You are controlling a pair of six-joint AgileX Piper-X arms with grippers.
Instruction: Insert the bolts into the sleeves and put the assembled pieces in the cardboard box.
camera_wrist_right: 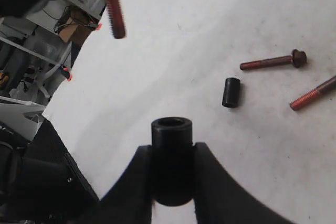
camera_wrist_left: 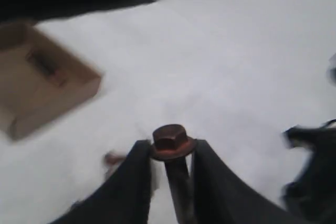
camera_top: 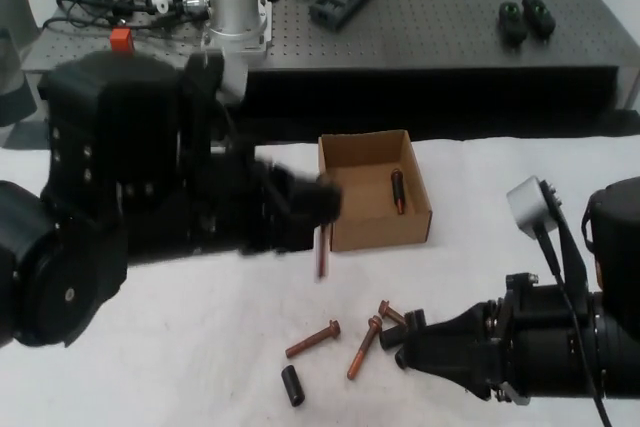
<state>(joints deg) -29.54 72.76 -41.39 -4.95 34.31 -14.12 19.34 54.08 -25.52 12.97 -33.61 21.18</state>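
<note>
My left gripper (camera_wrist_left: 169, 153) is shut on a copper bolt (camera_wrist_left: 169, 140) just below its hex head. In the high view this bolt (camera_top: 322, 252) hangs shaft down from the left gripper (camera_top: 322, 209), just off the near left corner of the cardboard box (camera_top: 350, 232). My right gripper (camera_wrist_right: 172, 153) is shut on a black sleeve (camera_wrist_right: 171, 129) with its bore facing outward, low over the cloth at the front right (camera_top: 405, 332). An assembled piece (camera_top: 398, 190) lies inside the box. The left arm's bolt (camera_wrist_right: 113, 9) hangs beyond the held sleeve.
Three loose bolts (camera_top: 313, 339) (camera_top: 364, 347) (camera_top: 392, 314) and a loose black sleeve (camera_top: 291, 385) lie on the white cloth between the arms. A perforated metal bench (camera_top: 450, 7) with cables and black parts stands behind the box.
</note>
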